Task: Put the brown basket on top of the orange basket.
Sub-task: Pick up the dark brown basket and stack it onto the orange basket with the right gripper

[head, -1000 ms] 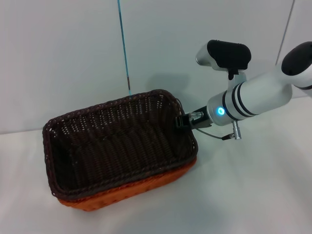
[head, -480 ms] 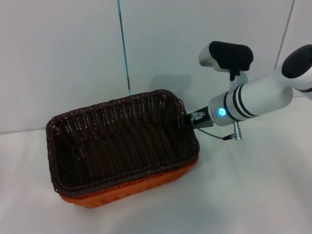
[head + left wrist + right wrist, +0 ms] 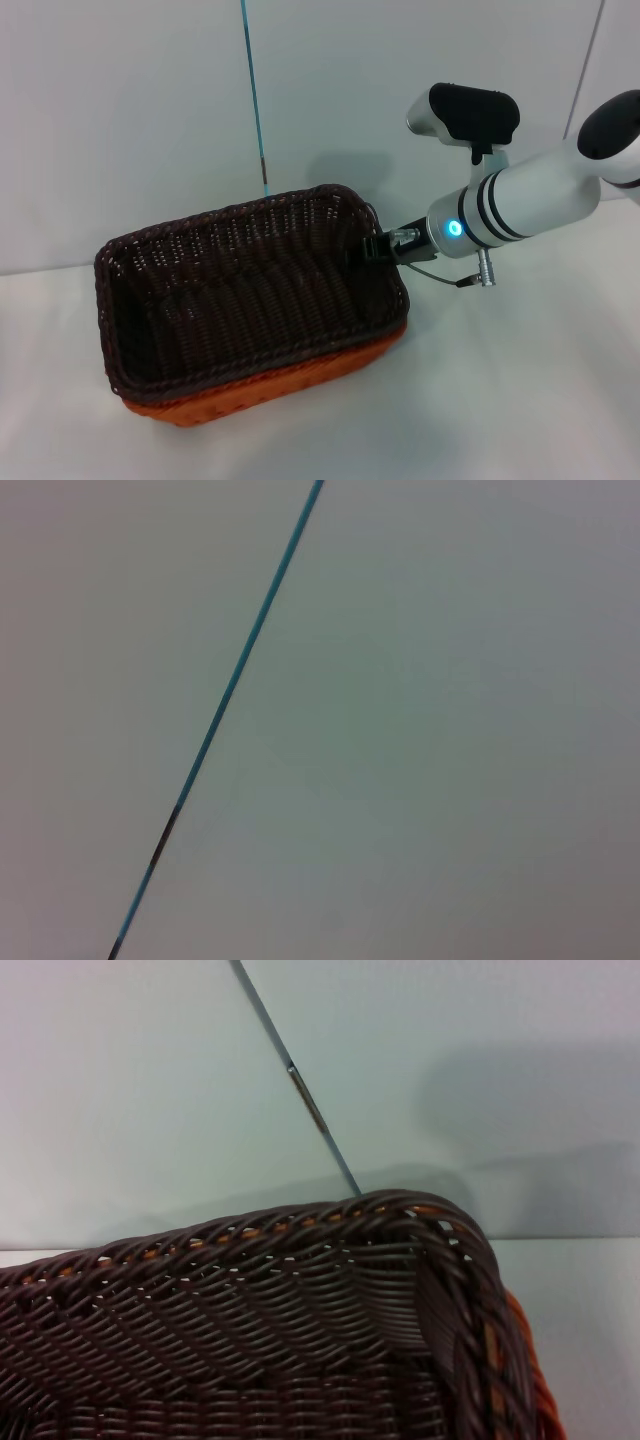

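The brown basket sits nested inside the orange basket on the white table, so only a strip of orange wall shows below the brown rim. My right gripper reaches in from the right and is shut on the brown basket's right-hand rim. The right wrist view looks along that braided brown rim at a corner, and a sliver of the orange basket shows beside it. My left gripper is out of view; its wrist camera sees only the wall.
The baskets rest on a white table against a pale wall. A thin blue-green seam runs down the wall behind them and also shows in the left wrist view as a seam.
Both baskets shifted slightly right and back together one second ago. Over the last half second nothing visibly moved.
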`<control>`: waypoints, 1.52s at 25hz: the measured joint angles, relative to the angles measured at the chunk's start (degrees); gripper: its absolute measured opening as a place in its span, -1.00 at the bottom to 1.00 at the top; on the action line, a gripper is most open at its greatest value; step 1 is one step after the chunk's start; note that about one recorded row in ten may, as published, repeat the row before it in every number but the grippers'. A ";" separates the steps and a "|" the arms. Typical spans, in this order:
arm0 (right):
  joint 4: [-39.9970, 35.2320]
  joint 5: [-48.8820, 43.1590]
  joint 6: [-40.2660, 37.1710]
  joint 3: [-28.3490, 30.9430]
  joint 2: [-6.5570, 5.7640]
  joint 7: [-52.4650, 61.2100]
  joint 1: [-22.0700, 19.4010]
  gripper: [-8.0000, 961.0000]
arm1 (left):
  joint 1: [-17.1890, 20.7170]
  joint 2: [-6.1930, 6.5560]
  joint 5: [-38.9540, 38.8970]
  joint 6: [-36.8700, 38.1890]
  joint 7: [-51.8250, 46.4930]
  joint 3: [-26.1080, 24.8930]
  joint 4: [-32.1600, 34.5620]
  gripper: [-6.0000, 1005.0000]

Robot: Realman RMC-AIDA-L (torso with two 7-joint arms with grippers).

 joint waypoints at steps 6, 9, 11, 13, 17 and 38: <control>0.57 0.00 0.94 0.10 -0.35 0.82 -0.18 0.12 | 0.05 0.00 0.00 0.00 -0.10 -0.03 0.00 0.70; 0.63 -0.04 1.03 0.08 -0.48 1.12 -0.28 0.21 | 0.10 0.00 0.00 0.00 -0.11 0.00 0.00 0.70; 0.65 -0.16 1.05 0.03 -0.49 1.27 -0.32 0.27 | 0.13 0.00 0.00 0.00 -0.09 -0.06 0.00 0.70; 0.68 -0.25 1.08 0.01 -0.48 1.29 -0.34 0.31 | 0.18 0.00 -0.01 0.00 -0.07 -0.05 0.00 0.70; 0.90 -0.29 1.14 0.01 -0.44 1.31 -0.34 0.33 | 0.19 0.00 -0.01 0.00 -0.05 -0.02 0.00 0.70; 11.41 -2.61 7.74 0.01 -0.63 5.29 -4.51 0.33 | 0.00 0.00 -0.01 -0.01 -0.10 -0.23 -0.11 0.70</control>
